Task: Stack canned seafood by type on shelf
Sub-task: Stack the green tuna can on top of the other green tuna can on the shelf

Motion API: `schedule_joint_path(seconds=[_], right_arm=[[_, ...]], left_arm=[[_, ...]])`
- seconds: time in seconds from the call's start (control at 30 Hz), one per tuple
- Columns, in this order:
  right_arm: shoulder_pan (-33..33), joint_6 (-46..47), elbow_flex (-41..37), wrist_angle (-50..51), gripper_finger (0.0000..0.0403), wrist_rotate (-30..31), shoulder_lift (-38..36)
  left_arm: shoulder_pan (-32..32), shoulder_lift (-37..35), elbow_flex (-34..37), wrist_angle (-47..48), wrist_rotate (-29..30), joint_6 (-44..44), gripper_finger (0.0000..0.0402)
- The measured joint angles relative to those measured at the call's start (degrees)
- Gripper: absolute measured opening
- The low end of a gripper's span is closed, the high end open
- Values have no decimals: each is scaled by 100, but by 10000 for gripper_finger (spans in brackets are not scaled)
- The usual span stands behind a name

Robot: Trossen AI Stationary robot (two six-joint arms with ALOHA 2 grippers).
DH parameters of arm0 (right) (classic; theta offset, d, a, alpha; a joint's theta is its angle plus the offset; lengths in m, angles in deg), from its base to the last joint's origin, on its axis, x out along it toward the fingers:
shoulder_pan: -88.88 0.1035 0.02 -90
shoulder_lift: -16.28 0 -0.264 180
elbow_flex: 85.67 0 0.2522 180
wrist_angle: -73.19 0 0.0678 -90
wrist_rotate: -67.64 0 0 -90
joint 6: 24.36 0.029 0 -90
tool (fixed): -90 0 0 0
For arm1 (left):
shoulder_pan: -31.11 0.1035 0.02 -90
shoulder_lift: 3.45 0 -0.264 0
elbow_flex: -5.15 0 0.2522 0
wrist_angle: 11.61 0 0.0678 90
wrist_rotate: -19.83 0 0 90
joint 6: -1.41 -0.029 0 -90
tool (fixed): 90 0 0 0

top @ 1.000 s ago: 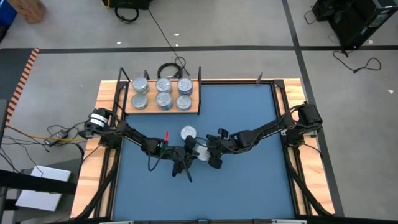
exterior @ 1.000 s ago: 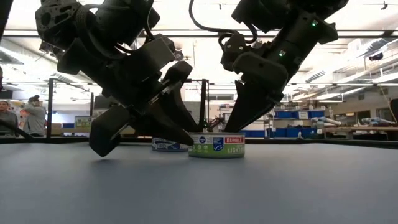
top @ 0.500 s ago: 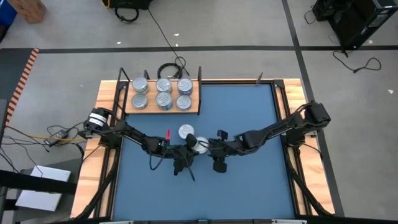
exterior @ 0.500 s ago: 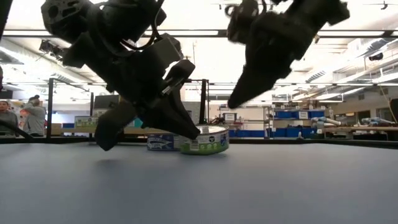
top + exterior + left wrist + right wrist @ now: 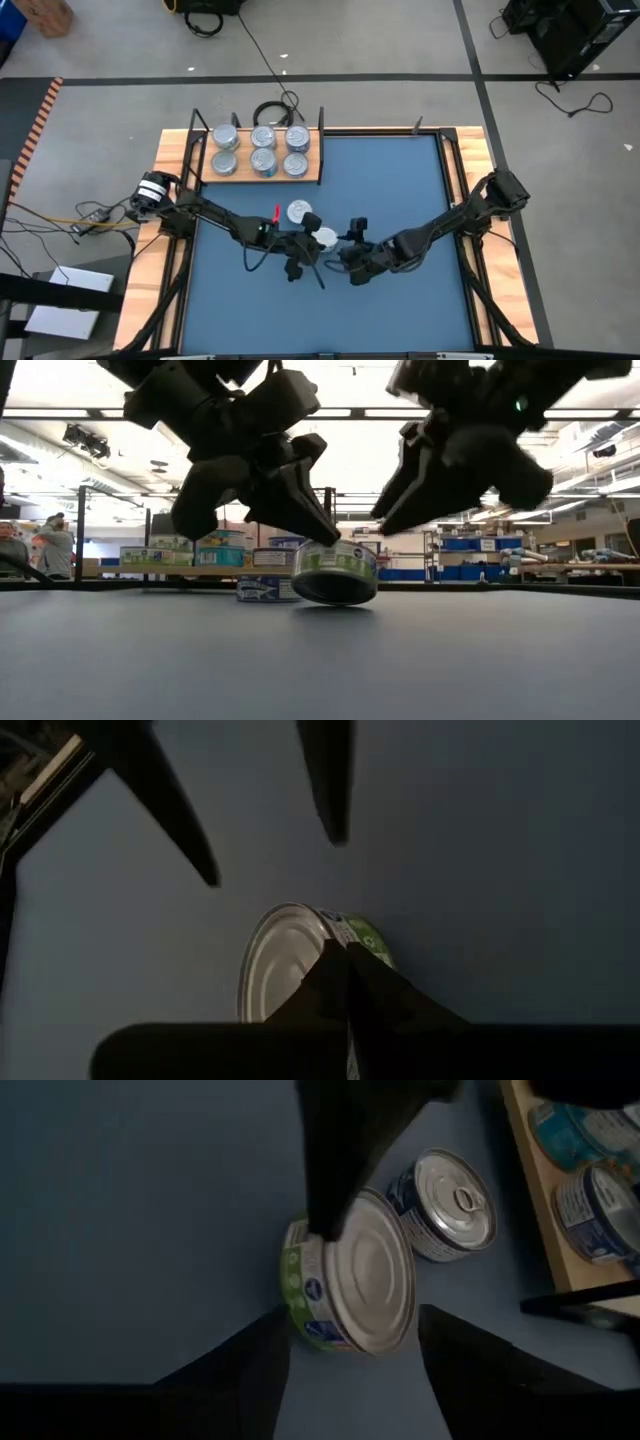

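Observation:
A green-labelled tin (image 5: 335, 572) of canned seafood hangs tilted just over the blue mat (image 5: 400, 180), with my left gripper (image 5: 322, 540) shut on it. My right gripper (image 5: 355, 1318) stands open just on the near side of that tin, touching nothing. A blue-labelled tin (image 5: 445, 1205) with a pull-tab rests flat on the mat a little farther off. The shelf (image 5: 310, 176), a wooden board at the far left of the mat, carries more than six tins (image 5: 264, 150), some stacked two high. My left gripper pinches the green-labelled tin by its rim (image 5: 335, 952), where the shiny lid meets the label, between its two shut fingers. The fingers slant down onto it from the table's left. The tin hangs tilted below them, apparently clear of the mat.
Black upright posts (image 5: 321, 118) stand at the shelf's ends. Wooden rails (image 5: 170, 160) border the mat on both sides. The mat's right half and near strip are bare. People stand in the room beyond the table (image 5: 40, 545).
My left gripper has shut on the green-labelled tin's rim and risen; the tin first tipped up on one edge, then came off the mat, still tilted. My right gripper has left the tin, rolled, and drawn back toward the table's near edge.

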Motion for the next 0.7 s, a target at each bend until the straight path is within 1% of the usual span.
schedule_joint_path(seconds=[0.13,0.27,0.43,0.6,0.63,0.7], right_arm=[[94,-128,-2,-211,252,422,362],[218,-359,-2,-614,274,1025,739],[302,-548,0,-1203,292,1611,1210],[278,-598,0,-1596,284,2142,1518],[269,-596,0,-1597,279,2193,1518],[213,-537,2,-1595,264,2100,1518]], left_arm=[[36,0,-151,188,8,163,0],[66,-5,-219,227,20,176,0],[151,-47,-227,190,15,319,0],[183,-74,-232,195,-64,455,0],[184,-74,-232,195,-89,474,0],[186,-74,-232,198,-123,496,0]])
